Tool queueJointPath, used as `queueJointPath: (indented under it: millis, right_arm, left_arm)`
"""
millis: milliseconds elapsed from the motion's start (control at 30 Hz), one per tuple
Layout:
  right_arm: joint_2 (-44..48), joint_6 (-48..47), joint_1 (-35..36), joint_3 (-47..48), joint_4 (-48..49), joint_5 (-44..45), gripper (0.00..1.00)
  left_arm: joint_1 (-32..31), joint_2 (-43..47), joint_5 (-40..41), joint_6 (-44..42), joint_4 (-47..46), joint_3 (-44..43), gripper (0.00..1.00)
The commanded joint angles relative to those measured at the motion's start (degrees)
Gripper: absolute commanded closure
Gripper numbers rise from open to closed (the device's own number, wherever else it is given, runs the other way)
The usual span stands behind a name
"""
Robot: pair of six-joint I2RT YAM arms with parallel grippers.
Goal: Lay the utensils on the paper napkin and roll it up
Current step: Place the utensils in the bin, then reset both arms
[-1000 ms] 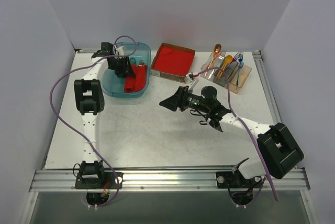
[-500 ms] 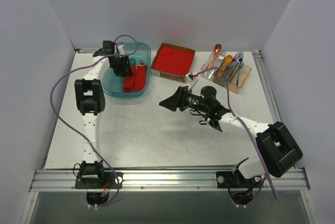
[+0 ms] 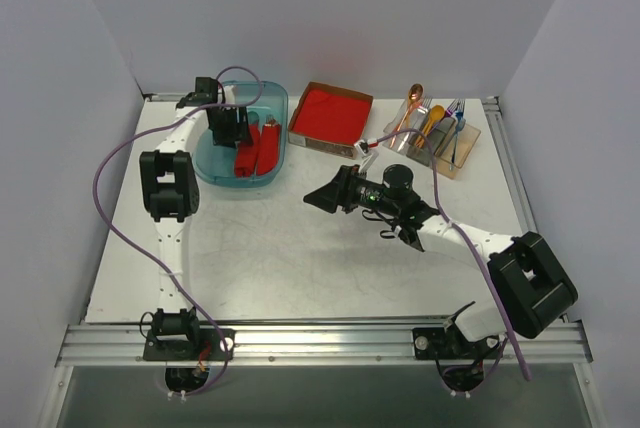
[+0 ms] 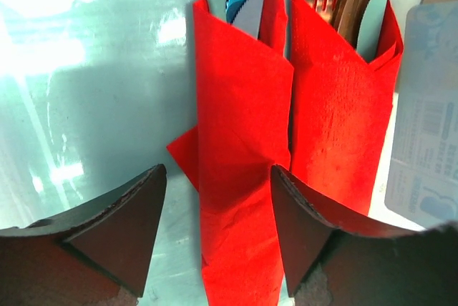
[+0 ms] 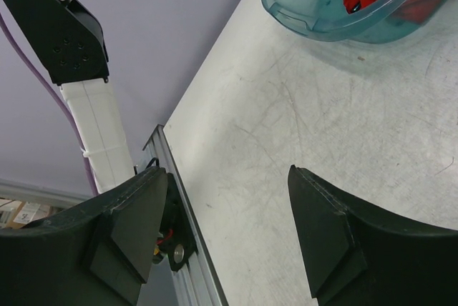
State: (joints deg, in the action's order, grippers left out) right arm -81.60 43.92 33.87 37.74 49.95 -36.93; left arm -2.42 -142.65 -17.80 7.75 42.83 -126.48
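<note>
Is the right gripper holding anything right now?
No, the right gripper stands open, with only bare table showing between its fingers.

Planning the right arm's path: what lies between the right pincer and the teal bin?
Only bare tabletop between right pincer and teal bin, seen in right wrist view.

Teal tub (image 3: 240, 179) far left, cardboard napkin box (image 3: 320, 143) beside it, clear cutlery holder (image 3: 462, 160) right

A robotics lab test cell: plain white panels (image 3: 330, 18) box in a scratched white surface (image 3: 300, 258) on three sides, a left arm (image 3: 165, 188) and right arm (image 3: 530, 283) are bolted to an aluminium extrusion rail (image 3: 320, 341) at its near edge, and purple cables (image 3: 98, 188) trail loose along them
</note>
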Motion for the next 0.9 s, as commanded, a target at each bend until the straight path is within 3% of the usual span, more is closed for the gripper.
queueJointPath:
  millis: [0, 33, 167, 300, 500, 567, 600, 733, 867]
  right_arm:
    - [-0.2, -0.6, 0.5, 0.0, 3.4, -1.2, 0.30]
    - [0.1, -1.0, 0.5, 0.0, 2.4, -0.8, 0.28]
    - [3.0, -4.2, 0.4, -0.5, -1.2, 2.5, 0.01]
    - [6.0, -6.3, 0.5, -0.6, -3.5, 4.8, 0.00]
    - [10.2, -9.8, 0.2, -0.4, -7.6, 9.8, 0.00]
    - [11.7, -10.7, 0.4, 0.0, -11.4, 15.0, 0.00]
    - [13.1, -11.7, 0.2, 0.0, -12.4, 17.0, 0.00]
    - [18.7, -14.4, 0.1, -1.3, -17.3, 25.1, 0.00]
    - [25.1, -18.3, -0.3, -2.9, -21.2, 31.7, 0.00]
  left_arm:
    - [0.4, 3.9, 0.4, -1.0, -0.8, 2.6, 0.29]
    - [0.3, 6.4, 0.1, -1.0, -1.5, 5.2, 0.28]
    - [0.5, 16.8, 0.0, 0.1, -13.1, 17.4, 0.14]
    - [0.8, 26.8, 0.2, 1.3, -20.2, 26.9, 0.03]
    - [0.7, 49.1, 4.5, 7.4, -30.8, 47.1, 0.06]
    - [0.0, 55.1, 5.9, 9.7, -33.2, 52.9, 0.06]
    - [-0.3, 58.1, 7.3, 11.6, -34.3, 60.0, 0.06]
    - [-3.4, 77.8, 11.9, 15.0, -40.4, 78.0, 0.06]
    - [-4.8, 90.3, 10.5, 20.1, -44.8, 89.9, 0.06]
